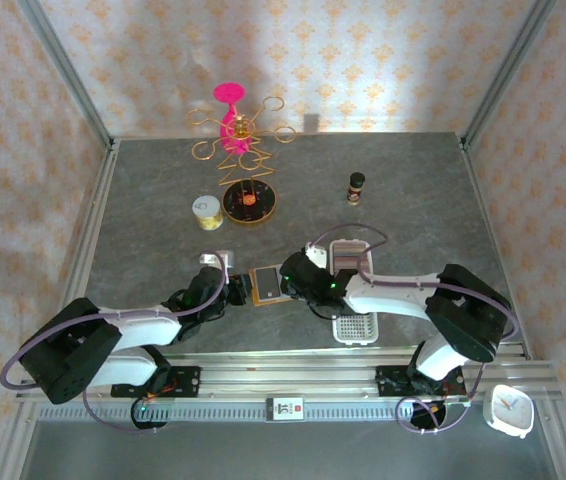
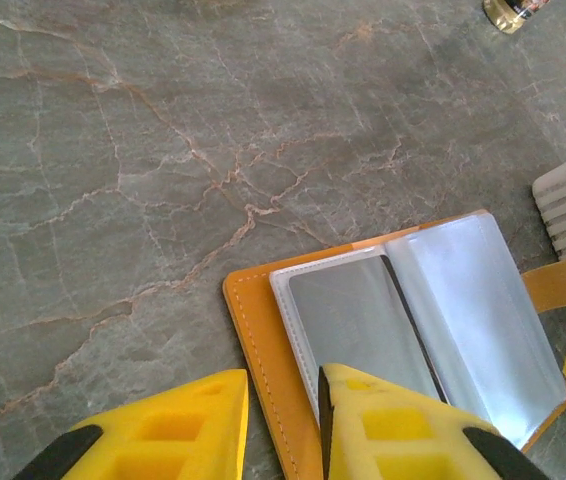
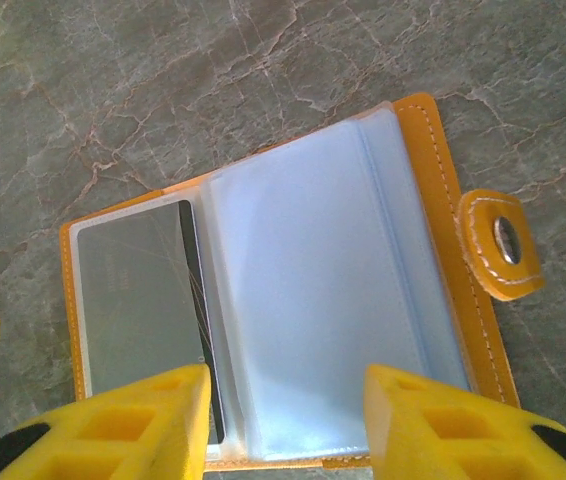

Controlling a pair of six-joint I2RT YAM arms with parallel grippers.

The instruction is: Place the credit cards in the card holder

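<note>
Card holder: lies open and flat on the grey marbled table, orange cover down and pockets facing up. It sits between the two grippers, just beside the white slotted tray.

Closing tab: sticks out from the cover's edge on the right arm's side and stands up off the table with its metal snap raised.

Grey card: sits inside the pocket on the half nearer the left arm. A thin dark strip runs along its inner side. Whether that strip is a second card I cannot tell.

Clear sleeves: cover the other half, pale and glossy, with no card seen through them.

Left gripper: the fingers stand a narrow gap apart at the holder's outer corner. One finger is over the table and the other over the card pocket, with the orange border in the gap. Whether they pinch the cover I cannot tell.

Right gripper: released, with the fingers spread wide and nothing clamped between them.

Holder relative to the right gripper: the near edge of the clear sleeves lies between the spread fingers. One finger is by the grey card's corner and the other is near the tab side.

Holder relative to the left gripper: it reaches away from the fingertips towards the tray.
</note>
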